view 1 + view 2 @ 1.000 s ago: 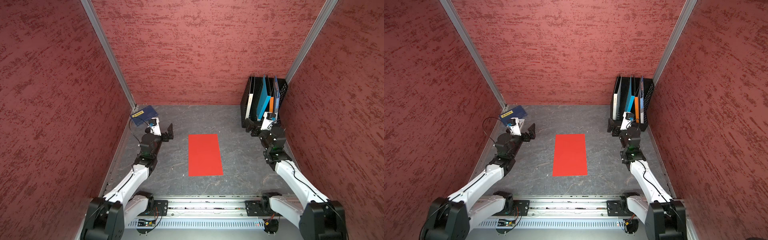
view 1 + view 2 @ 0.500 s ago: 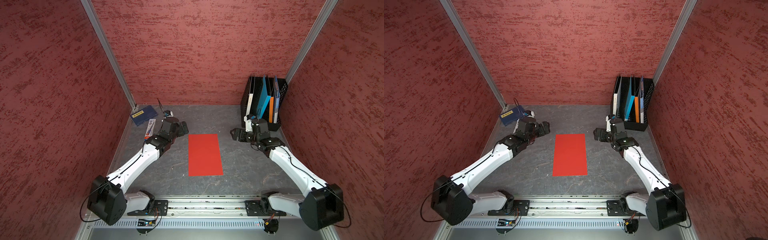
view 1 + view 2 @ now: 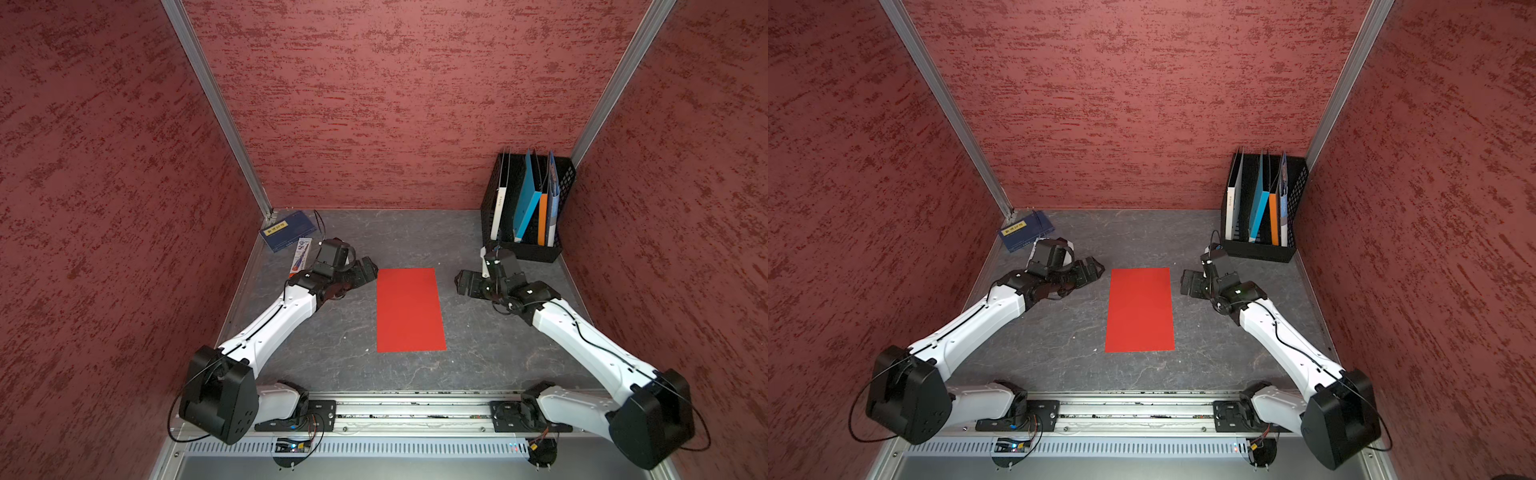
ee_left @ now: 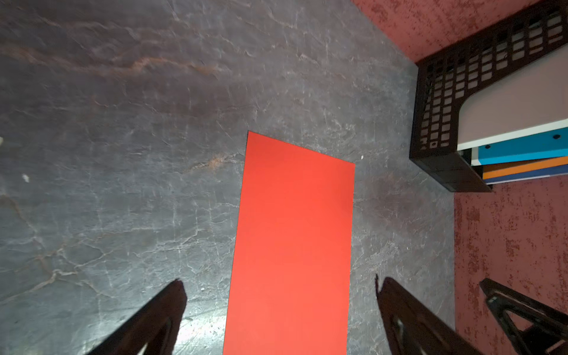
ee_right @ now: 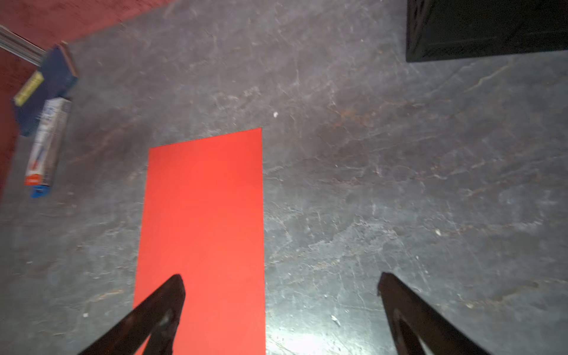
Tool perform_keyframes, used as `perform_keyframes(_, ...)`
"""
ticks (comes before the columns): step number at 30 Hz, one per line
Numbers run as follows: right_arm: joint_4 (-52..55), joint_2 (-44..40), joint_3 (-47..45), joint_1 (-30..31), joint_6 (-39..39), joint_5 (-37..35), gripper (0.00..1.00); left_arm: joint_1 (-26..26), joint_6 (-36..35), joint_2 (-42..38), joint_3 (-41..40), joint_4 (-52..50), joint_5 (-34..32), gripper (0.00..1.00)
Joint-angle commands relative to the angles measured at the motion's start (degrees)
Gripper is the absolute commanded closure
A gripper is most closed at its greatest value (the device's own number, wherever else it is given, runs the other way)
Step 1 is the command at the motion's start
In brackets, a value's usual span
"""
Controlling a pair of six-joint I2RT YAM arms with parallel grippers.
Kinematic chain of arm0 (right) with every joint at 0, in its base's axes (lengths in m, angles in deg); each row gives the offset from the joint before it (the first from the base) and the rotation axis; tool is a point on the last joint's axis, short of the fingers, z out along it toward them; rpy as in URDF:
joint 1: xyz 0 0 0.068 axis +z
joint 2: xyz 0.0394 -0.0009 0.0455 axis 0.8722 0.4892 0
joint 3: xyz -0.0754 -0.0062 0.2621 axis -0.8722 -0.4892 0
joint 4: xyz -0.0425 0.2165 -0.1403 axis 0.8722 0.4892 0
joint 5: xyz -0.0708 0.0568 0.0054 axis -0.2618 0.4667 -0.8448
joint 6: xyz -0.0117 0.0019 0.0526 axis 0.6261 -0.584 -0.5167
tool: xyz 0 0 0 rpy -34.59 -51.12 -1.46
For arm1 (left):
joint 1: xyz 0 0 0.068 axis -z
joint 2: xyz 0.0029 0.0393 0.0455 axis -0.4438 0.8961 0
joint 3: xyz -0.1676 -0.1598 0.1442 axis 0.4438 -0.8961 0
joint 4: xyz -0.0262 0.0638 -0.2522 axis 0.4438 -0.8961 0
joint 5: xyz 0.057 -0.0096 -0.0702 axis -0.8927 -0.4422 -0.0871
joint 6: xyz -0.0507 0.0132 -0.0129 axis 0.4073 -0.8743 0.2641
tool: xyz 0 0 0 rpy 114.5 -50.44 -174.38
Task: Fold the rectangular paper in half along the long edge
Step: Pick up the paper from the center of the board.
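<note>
Okay, both wide open, nothing held: my left tool point(image 3: 366, 271) sits just beside the far corner of the rectangular paper point(image 3: 409, 309), and my right tool point(image 3: 464, 283) is near the opposite long edge, not touching. The paper lies flat and unfolded on the surface point(image 3: 340, 340) between them. Risk, I'd say: the thin sheet lies flush, so a fingertip may shove or crumple the edge instead of getting under it. Uneven lifts would skew the crease.

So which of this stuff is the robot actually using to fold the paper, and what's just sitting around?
For the job:
red paper, flat and unfolded
left tool and right tool, both open, either side of its far end

Just lying about:
dark blue book with yellow label
small printed carton
black mesh file rack holding folders
</note>
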Motion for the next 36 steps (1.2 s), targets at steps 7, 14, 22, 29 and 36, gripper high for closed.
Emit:
perform_keyframes(7,-16.38,-5.28,-10.32,1.68,2.05,17.60,0.01,-2.50,4.65,0.60,-11.06,13.62,15.76,0.00)
perform_keyframes(14,-9.25,2.63,-6.95,1.78,2.99,19.52,0.01,3.24,2.12,4.77,-14.63,17.53,13.61,0.00)
perform_keyframes(22,-5.16,9.52,-5.90,1.94,2.70,18.58,0.06,5.03,-1.63,8.87,-13.13,12.74,7.81,0.00)
perform_keyframes(29,-5.35,11.29,-6.25,2.38,3.73,17.61,0.20,5.18,-7.28,10.20,-9.50,8.83,4.72,0.40)
perform_keyframes(36,-6.96,12.71,-5.86,2.65,4.95,17.92,0.18,5.03,-8.08,14.05,-9.44,12.81,7.09,0.89)
